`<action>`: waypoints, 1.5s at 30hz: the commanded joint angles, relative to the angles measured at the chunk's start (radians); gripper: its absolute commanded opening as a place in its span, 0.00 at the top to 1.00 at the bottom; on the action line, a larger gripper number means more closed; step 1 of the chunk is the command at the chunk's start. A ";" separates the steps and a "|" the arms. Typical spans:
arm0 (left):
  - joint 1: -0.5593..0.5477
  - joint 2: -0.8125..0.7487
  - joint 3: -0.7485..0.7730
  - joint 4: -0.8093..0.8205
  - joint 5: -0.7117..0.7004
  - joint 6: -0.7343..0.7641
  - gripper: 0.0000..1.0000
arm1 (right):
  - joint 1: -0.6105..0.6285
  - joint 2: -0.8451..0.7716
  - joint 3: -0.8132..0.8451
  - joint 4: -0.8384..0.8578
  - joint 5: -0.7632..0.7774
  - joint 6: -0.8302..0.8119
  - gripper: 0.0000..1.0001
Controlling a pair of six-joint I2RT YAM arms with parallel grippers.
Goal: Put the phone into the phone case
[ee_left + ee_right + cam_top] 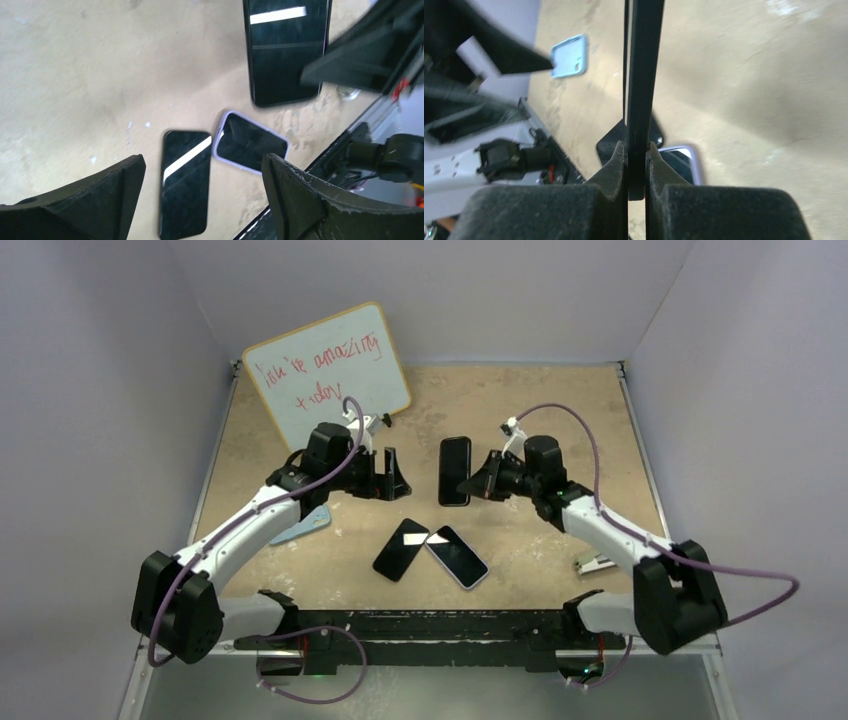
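My right gripper (482, 483) is shut on a black phone (453, 470) and holds it above the table's middle; in the right wrist view the phone (640, 75) stands edge-on between the shut fingers (613, 167). The same phone (285, 50) shows in the left wrist view. A light blue phone case (305, 523) lies flat under my left arm, and it shows in the right wrist view (569, 56). My left gripper (391, 476) is open and empty, left of the held phone, its fingers (100, 200) wide apart above the table.
A second black phone (401, 548) and a phone with a lavender rim (458, 556) lie touching near the front middle. A whiteboard (328, 370) leans at the back left. A small metal item (593, 562) lies at the front right.
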 commanded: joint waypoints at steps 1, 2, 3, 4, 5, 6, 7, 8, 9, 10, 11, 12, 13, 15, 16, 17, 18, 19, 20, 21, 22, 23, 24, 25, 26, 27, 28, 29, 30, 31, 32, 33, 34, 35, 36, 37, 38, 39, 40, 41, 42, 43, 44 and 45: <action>0.002 -0.071 0.049 -0.189 -0.098 0.114 0.10 | -0.077 0.145 0.167 -0.142 0.010 -0.159 1.00; 0.002 -0.080 0.052 -0.205 -0.098 0.123 0.09 | -0.084 0.185 0.195 -0.167 0.003 -0.176 1.00; 0.002 -0.088 0.058 -0.225 -0.106 0.130 0.09 | -0.091 0.235 0.218 -0.184 -0.010 -0.192 1.00; 0.003 -0.092 0.062 -0.242 -0.120 0.135 0.08 | -0.099 0.267 0.235 -0.192 -0.031 -0.201 1.00; 0.003 -0.096 0.066 -0.254 -0.134 0.140 0.08 | -0.105 0.294 0.245 -0.187 -0.055 -0.205 1.00; 0.003 -0.098 0.067 -0.262 -0.144 0.150 0.07 | -0.112 0.321 0.252 -0.176 -0.077 -0.206 1.00; 0.004 -0.099 0.067 -0.271 -0.154 0.160 0.06 | -0.119 0.345 0.261 -0.168 -0.092 -0.206 1.00; 0.003 -0.097 0.069 -0.284 -0.165 0.166 0.05 | -0.125 0.372 0.271 -0.162 -0.101 -0.209 1.00; 0.004 -0.092 0.073 -0.298 -0.177 0.169 0.05 | -0.135 0.399 0.280 -0.159 -0.110 -0.214 1.00; 0.004 -0.089 0.076 -0.309 -0.191 0.169 0.05 | -0.143 0.425 0.292 -0.157 -0.119 -0.220 1.00; 0.004 -0.086 0.074 -0.312 -0.203 0.165 0.04 | -0.151 0.450 0.299 -0.156 -0.119 -0.222 1.00; 0.004 -0.085 0.069 -0.312 -0.211 0.158 0.04 | -0.159 0.472 0.307 -0.159 -0.119 -0.226 1.00; 0.006 -0.082 0.067 -0.315 -0.223 0.152 0.03 | -0.166 0.493 0.314 -0.165 -0.118 -0.235 1.00; 0.008 -0.074 0.063 -0.325 -0.254 0.127 0.02 | -0.182 0.518 0.321 -0.169 -0.105 -0.243 1.00; 0.011 -0.069 0.060 -0.328 -0.272 0.108 0.01 | -0.187 0.524 0.321 -0.168 -0.089 -0.245 0.96; 0.015 -0.065 0.053 -0.328 -0.280 0.092 0.01 | -0.193 0.528 0.321 -0.170 -0.063 -0.246 0.90; 0.017 -0.059 0.047 -0.325 -0.285 0.081 0.00 | -0.196 0.532 0.321 -0.168 -0.048 -0.247 0.84; 0.020 -0.055 0.042 -0.324 -0.286 0.075 0.00 | -0.196 0.536 0.320 -0.165 -0.037 -0.247 0.77; 0.022 -0.047 0.037 -0.324 -0.286 0.076 0.00 | -0.198 0.539 0.318 -0.163 -0.028 -0.248 0.71; 0.024 -0.041 0.032 -0.325 -0.292 0.082 0.00 | -0.198 0.547 0.319 -0.165 -0.019 -0.251 0.68; 0.029 -0.035 0.026 -0.329 -0.302 0.088 0.00 | -0.198 0.549 0.321 -0.171 -0.011 -0.253 0.64; 0.033 -0.026 0.022 -0.336 -0.314 0.091 0.00 | -0.198 0.547 0.322 -0.180 -0.003 -0.257 0.59; 0.039 -0.018 0.018 -0.341 -0.321 0.092 0.00 | -0.198 0.544 0.322 -0.191 0.005 -0.262 0.53; 0.045 -0.006 0.017 -0.343 -0.323 0.094 0.00 | -0.197 0.535 0.317 -0.198 0.009 -0.264 0.48; 0.053 0.008 0.020 -0.348 -0.316 0.096 0.00 | -0.198 0.518 0.309 -0.204 0.019 -0.262 0.43; 0.063 0.022 0.026 -0.353 -0.308 0.104 0.00 | -0.198 0.499 0.300 -0.210 0.036 -0.260 0.39; 0.074 0.041 0.036 -0.362 -0.308 0.111 0.00 | -0.198 0.478 0.287 -0.217 0.050 -0.259 0.35; 0.089 0.061 0.050 -0.379 -0.319 0.116 0.00 | -0.198 0.453 0.278 -0.224 0.060 -0.259 0.29; 0.104 0.081 0.065 -0.395 -0.341 0.120 0.00 | -0.198 0.431 0.271 -0.230 0.075 -0.258 0.19; 0.121 0.096 0.075 -0.404 -0.363 0.122 0.00 | -0.198 0.404 0.264 -0.231 0.084 -0.258 0.07; 0.139 0.110 0.079 -0.407 -0.371 0.122 0.00 | -0.198 0.379 0.256 -0.231 0.090 -0.254 0.02; 0.165 0.119 0.078 -0.407 -0.372 0.121 0.00 | -0.198 0.351 0.245 -0.231 0.099 -0.249 0.01; 0.192 0.124 0.074 -0.405 -0.371 0.117 0.00 | -0.197 0.323 0.231 -0.226 0.098 -0.238 0.01; 0.220 0.128 0.067 -0.401 -0.366 0.115 0.00 | -0.197 0.298 0.215 -0.215 0.077 -0.225 0.01; 0.247 0.133 0.061 -0.398 -0.355 0.114 0.02 | -0.197 0.267 0.197 -0.204 0.059 -0.211 0.01; 0.269 0.139 0.057 -0.393 -0.347 0.115 0.03 | -0.197 0.229 0.182 -0.195 0.042 -0.200 0.01; 0.289 0.150 0.057 -0.391 -0.344 0.121 0.04 | -0.198 0.203 0.168 -0.191 0.028 -0.195 0.01; 0.303 0.163 0.059 -0.391 -0.353 0.126 0.05 | -0.197 0.172 0.160 -0.191 0.023 -0.189 0.01; 0.324 0.180 0.063 -0.394 -0.367 0.130 0.06 | -0.196 0.142 0.152 -0.194 0.018 -0.185 0.01; 0.341 0.201 0.072 -0.399 -0.369 0.134 0.07 | -0.196 0.111 0.141 -0.194 0.009 -0.177 0.01; 0.358 0.220 0.084 -0.412 -0.371 0.139 0.09 | -0.195 0.076 0.126 -0.185 -0.004 -0.168 0.01; 0.373 0.236 0.098 -0.424 -0.372 0.140 0.10 | -0.195 0.043 0.105 -0.172 -0.013 -0.153 0.01; 0.384 0.242 0.113 -0.431 -0.401 0.140 0.11 | -0.194 0.007 0.079 -0.162 -0.019 -0.143 0.01; 0.392 0.241 0.118 -0.428 -0.422 0.138 0.12 | -0.194 -0.023 0.067 -0.154 -0.021 -0.136 0.01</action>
